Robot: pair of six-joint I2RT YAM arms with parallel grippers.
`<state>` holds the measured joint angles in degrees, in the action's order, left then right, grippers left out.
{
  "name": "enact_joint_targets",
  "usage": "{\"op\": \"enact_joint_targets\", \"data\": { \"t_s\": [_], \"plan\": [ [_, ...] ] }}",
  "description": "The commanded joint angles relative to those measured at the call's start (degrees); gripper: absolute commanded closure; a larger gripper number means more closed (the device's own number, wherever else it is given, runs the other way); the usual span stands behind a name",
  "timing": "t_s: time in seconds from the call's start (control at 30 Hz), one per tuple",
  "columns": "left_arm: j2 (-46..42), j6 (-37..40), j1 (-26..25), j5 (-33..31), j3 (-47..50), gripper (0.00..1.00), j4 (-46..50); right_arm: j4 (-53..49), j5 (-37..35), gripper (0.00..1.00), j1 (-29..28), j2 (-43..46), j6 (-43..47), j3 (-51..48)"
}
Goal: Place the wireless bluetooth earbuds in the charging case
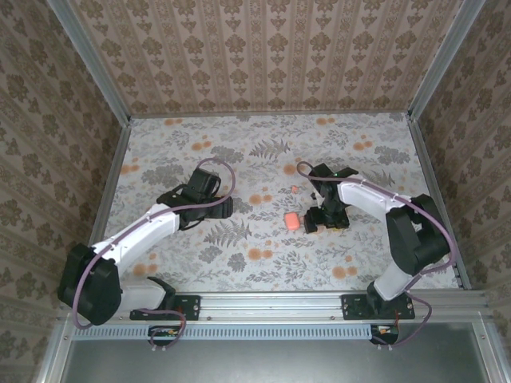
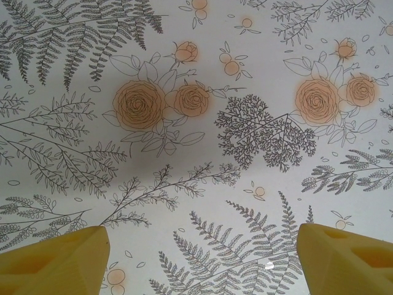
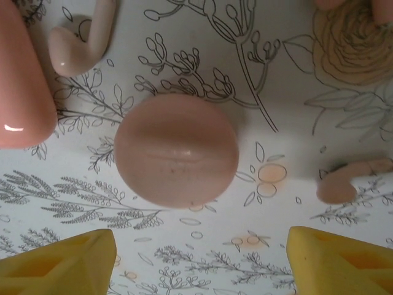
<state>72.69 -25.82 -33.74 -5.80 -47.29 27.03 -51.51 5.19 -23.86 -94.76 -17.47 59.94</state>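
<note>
Right gripper (image 3: 199, 264): jaws wide, empty, low over the desk (image 1: 200, 267).
Left gripper (image 2: 202, 258): parted, empty, well apart from the work.
Earbuds (image 3: 77, 43): both loose on the desk; second earbud (image 3: 338, 187) lies right of the jaws.
Charging case (image 1: 292, 220): just beside the right gripper.
Rounded pink piece (image 3: 177, 149): dead ahead, identity unclear.
Do well: centre over one bud and close gently; it will likely skid.
</note>
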Motion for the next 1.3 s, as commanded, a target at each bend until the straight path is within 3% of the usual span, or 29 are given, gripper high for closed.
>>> {"op": "enact_joint_targets", "data": {
  "t_s": [0.0,0.33,0.83,1.07,1.27],
  "plan": [
    [0.6,-0.9,-0.4,-0.9,-1.8,0.19,1.1,0.6,0.3,0.25,-0.4,-2.5,2.0,2.7],
    [1.2,-0.8,-0.5,-1.4,-2.7,0.19,1.8,1.5,0.9,0.28,-0.4,-7.6,2.7,5.5],
    [1.5,0.0,-0.6,-0.3,-3.0,0.23,1.6,3.1,-0.1,0.53,-0.5,-9.2,2.7,4.3],
    [-1.9,6.6,-2.5,4.8,-1.9,0.31,-5.8,3.4,0.3,0.55,-0.5,0.4,0.0,2.9],
    [-8.0,15.5,-6.3,10.7,6.5,0.34,-26.5,14.8,7.1,0.56,-0.5,15.4,-10.1,-2.9]
  ]
}}
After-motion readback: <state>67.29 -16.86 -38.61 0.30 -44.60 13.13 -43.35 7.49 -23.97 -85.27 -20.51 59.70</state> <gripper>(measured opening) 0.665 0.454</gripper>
